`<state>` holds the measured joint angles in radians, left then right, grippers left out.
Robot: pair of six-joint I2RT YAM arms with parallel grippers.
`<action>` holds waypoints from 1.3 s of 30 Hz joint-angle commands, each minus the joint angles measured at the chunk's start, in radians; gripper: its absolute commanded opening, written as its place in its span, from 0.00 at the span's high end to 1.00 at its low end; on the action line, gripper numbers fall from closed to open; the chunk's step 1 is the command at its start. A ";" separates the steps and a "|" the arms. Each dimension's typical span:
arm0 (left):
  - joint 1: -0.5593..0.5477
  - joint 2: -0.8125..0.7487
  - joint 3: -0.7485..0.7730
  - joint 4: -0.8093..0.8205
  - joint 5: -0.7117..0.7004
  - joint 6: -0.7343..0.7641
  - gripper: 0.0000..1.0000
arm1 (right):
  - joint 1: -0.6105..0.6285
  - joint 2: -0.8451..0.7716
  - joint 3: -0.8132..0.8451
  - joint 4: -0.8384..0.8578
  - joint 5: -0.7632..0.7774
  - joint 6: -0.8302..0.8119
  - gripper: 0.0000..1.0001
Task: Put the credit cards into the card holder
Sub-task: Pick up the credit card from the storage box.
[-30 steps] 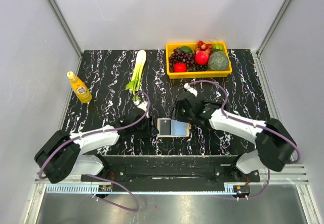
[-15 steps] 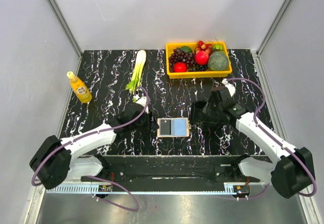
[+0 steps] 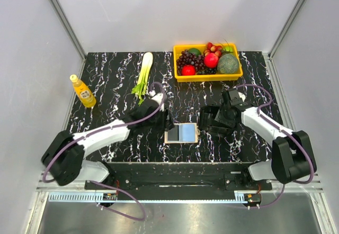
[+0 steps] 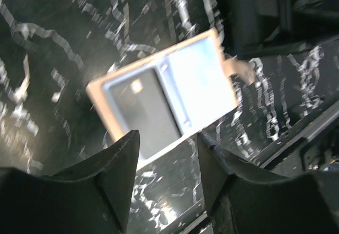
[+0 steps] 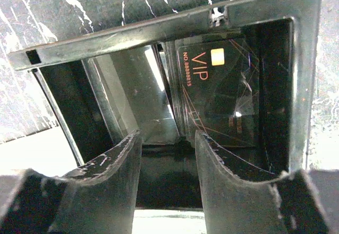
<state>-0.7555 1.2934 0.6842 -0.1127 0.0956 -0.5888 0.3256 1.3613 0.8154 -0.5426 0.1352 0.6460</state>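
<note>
Card holder [image 3: 181, 133] lying open at centre of surface [image 3: 106, 80], long axis running 9-to-3. Right end effector [image 5: 167, 138], fingers part-spread and empty, hovering over black tray [image 5: 159, 27] containing VIP card [image 5: 222, 91]; card holder lying at its 8 o'clock. Left end effector [image 4: 168, 136], part-spread and empty, hanging above card holder. Right arm sitting nearer to cards.

- Left arm [image 3: 106, 136]: white shell with a purple cable along it, stretched forward and rightward from its base toward the centre.
- Left gripper [image 4: 167, 138]: black, tilted downward, jaws parted, nothing between them.
- Right arm [image 3: 265, 125]: elbow folded out to the right, forearm reaching leftward toward the centre.
- Right gripper [image 5: 168, 136]: black, angled downward, jaws parted, empty.
- The two grippers face each other, not touching.
</note>
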 commanded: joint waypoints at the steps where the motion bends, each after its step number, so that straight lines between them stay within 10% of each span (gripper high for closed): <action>1: 0.002 0.153 0.219 0.087 0.104 0.069 0.47 | -0.034 0.025 0.028 0.033 -0.045 -0.031 0.47; 14: 0.001 0.647 0.600 0.093 0.332 0.027 0.42 | -0.043 0.061 0.048 0.013 -0.077 -0.097 0.38; 39: -0.051 0.761 0.569 0.272 0.406 -0.092 0.59 | -0.088 0.133 0.034 0.061 -0.173 -0.167 0.32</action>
<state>-0.7727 2.0499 1.2503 0.0727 0.4763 -0.6487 0.2413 1.4723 0.8463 -0.5270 0.0540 0.5331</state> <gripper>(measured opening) 0.443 0.687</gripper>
